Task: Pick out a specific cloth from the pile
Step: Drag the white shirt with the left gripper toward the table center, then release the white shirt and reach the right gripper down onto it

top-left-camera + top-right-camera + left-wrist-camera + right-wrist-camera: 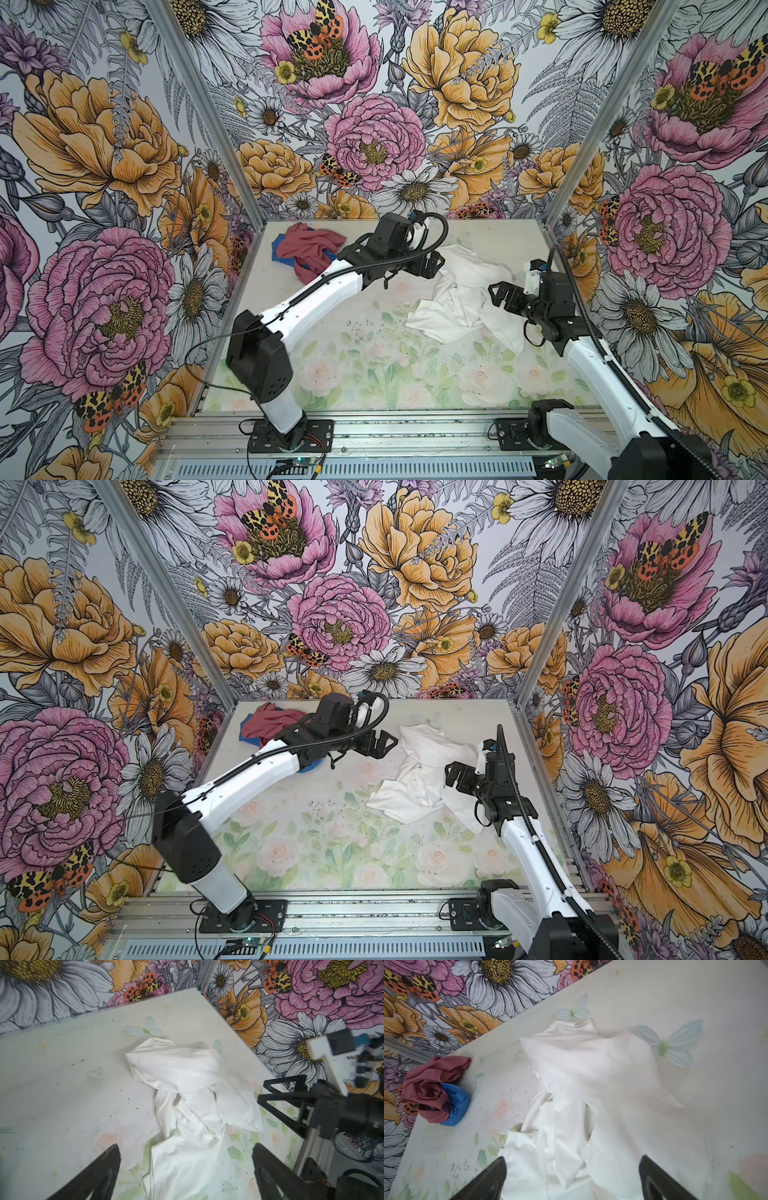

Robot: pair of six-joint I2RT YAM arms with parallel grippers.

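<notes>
White cloth (457, 299) crumpled on table (353, 374), apart from pile (309, 249). L gripper (428, 266) & R gripper (505, 295) jaws wide, holding nothing.

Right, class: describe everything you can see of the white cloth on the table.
The white cloth is plain, soft-looking fabric with visible seams, crumpled in loose folds and lying flat on the table. It sits apart from the red and blue pile. Both open end effectors, left and right, hover at its edges; neither grips it.
</notes>
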